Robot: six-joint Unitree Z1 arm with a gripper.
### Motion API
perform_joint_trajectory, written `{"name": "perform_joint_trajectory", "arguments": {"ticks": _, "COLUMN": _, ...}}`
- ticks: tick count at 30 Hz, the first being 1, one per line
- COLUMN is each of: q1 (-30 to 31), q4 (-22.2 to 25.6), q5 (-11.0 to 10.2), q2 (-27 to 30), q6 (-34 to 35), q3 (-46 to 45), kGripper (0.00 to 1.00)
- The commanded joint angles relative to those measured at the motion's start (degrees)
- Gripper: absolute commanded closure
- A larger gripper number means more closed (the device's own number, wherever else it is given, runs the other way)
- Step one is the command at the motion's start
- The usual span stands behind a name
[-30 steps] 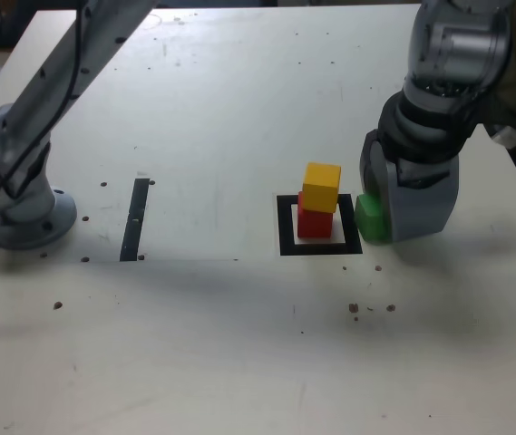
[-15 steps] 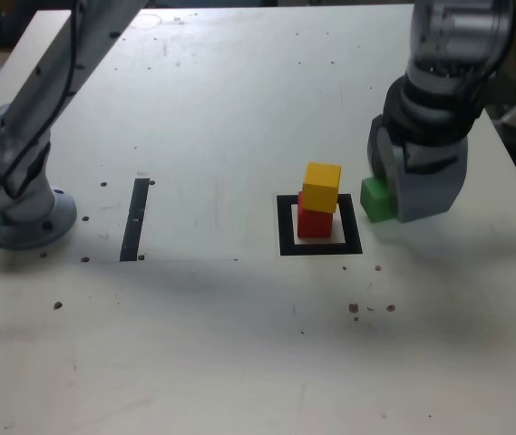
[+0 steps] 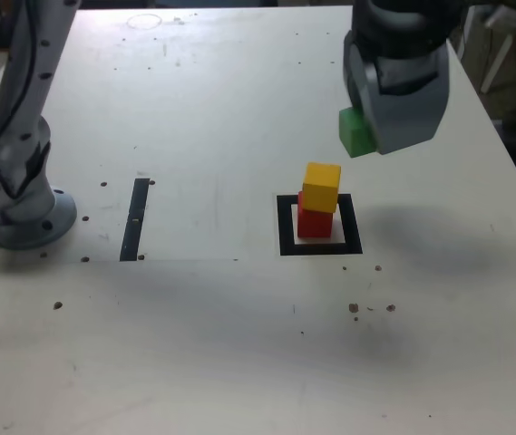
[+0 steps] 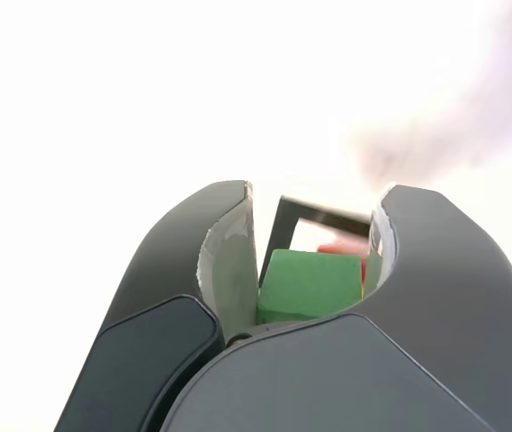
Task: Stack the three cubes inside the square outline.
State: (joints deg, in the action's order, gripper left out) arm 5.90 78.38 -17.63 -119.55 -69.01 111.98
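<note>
1. comparing with a second ago, we see the gripper (image 3: 359,127) has risen from the table (image 3: 212,109) beside the square outline (image 3: 285,228); it now hangs in the air above and to the exterior view's right of the stack.
2. the green cube (image 3: 355,132) has left the table with it and sits clamped between the jaws; we see this in the wrist view too, where the green cube (image 4: 310,284) touches both inner faces.
3. the yellow cube (image 3: 321,187) on the red cube (image 3: 314,221) has not moved; both stand inside the outline, the yellow one turned slightly askew.
4. the thin black strip (image 3: 134,217) and arm base (image 3: 17,204) stay put.
5. in the exterior view the gripper's top is cut off, and its body hides only part of the green cube.
6. the wrist view is washed out: we make out only a sliver of red cube (image 4: 344,249) and part of the outline (image 4: 282,216).
</note>
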Motion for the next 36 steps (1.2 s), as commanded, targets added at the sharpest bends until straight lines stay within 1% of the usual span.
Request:
{"name": "perform_joint_trajectory", "arguments": {"ticks": 1, "q1": 0.3, "q4": 0.2, "q5": -0.2, "q2": 1.4, "q6": 0.0, "q3": -1.3, "kGripper": 0.67}}
{"name": "perform_joint_trajectory", "arguments": {"ticks": 8, "q1": 0.9, "q4": 0.1, "q5": -0.2, "q2": 3.8, "q6": -0.6, "q3": -5.0, "kGripper": 0.67}}
{"name": "perform_joint_trajectory", "arguments": {"ticks": 15, "q1": 1.8, "q4": -1.1, "q5": 0.0, "q2": 5.7, "q6": -0.7, "q3": -8.5, "kGripper": 0.67}}
{"name": "perform_joint_trajectory", "arguments": {"ticks": 23, "q1": 2.1, "q4": -5.0, "q5": 0.8, "q2": 6.1, "q6": -0.7, "q3": -12.6, "kGripper": 0.67}}
{"name": "perform_joint_trajectory", "arguments": {"ticks": 36, "q1": 2.2, "q4": -6.1, "q5": 1.1, "q2": 5.8, "q6": -0.6, "q3": -13.0, "kGripper": 0.67}}
